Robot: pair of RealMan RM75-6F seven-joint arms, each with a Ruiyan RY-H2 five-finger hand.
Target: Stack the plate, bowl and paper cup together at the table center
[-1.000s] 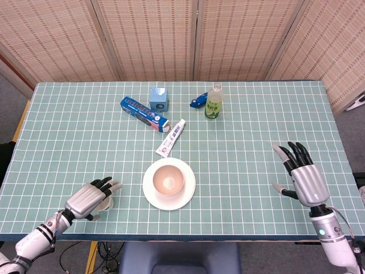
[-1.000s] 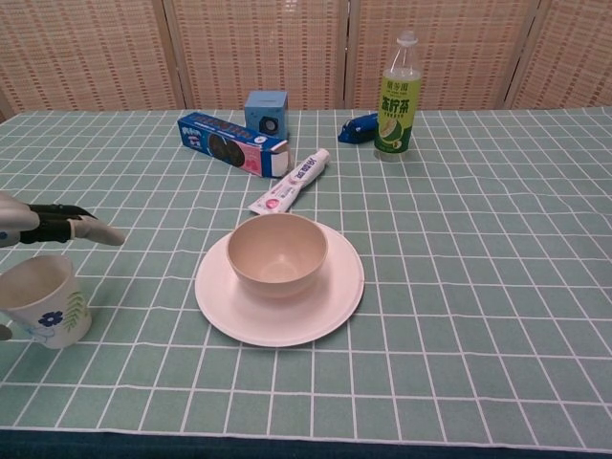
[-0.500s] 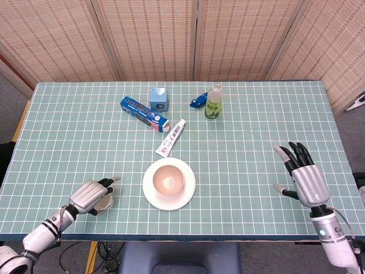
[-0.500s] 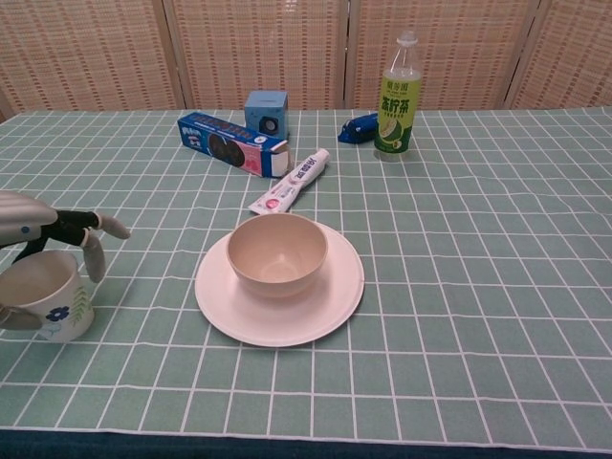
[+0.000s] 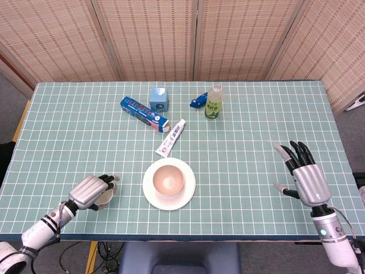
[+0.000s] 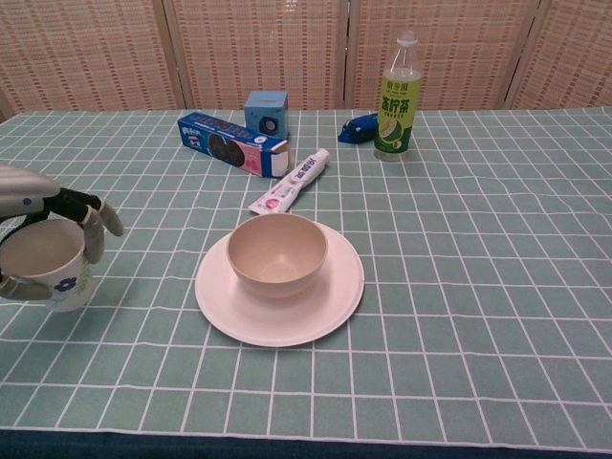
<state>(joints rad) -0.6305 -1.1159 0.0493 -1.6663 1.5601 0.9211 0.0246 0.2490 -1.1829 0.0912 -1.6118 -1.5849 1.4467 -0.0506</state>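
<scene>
Chest view: my left hand (image 6: 33,206) is draped over the paper cup (image 6: 46,264) at the near left of the counter (image 6: 478,287). Its fingers (image 6: 94,232) curl down over the far side of the rim and a thumb lies along the near side, so the hand is grasping the cup. The cup is upright, white with a blue flower print, and its mouth faces up. I cannot tell whether its base touches the counter.

The bowl (image 6: 277,253) sits inside the plate (image 6: 325,311) near the counter's centre, well right of the cup. Both are pale and the bowl holds nothing.

Head view: the same left hand (image 5: 91,192) covers most of the cup (image 5: 106,198), of which only a strip of rim shows. The bowl (image 5: 168,178) in its plate (image 5: 185,197) lies just right of it. My right hand (image 5: 302,174) hovers at the right side of the counter, well apart from everything. Its fingers (image 5: 293,154) are spread and released, grasping nothing.

Behind the plate a tube (image 5: 171,137) lies at a slant, pointing past the right end of a blue box (image 5: 145,113) lying flat. A small blue carton (image 5: 159,98) stands just behind that box. A green bottle (image 5: 214,103) stands upright further right, with a blue packet (image 5: 198,101) beside it.
</scene>
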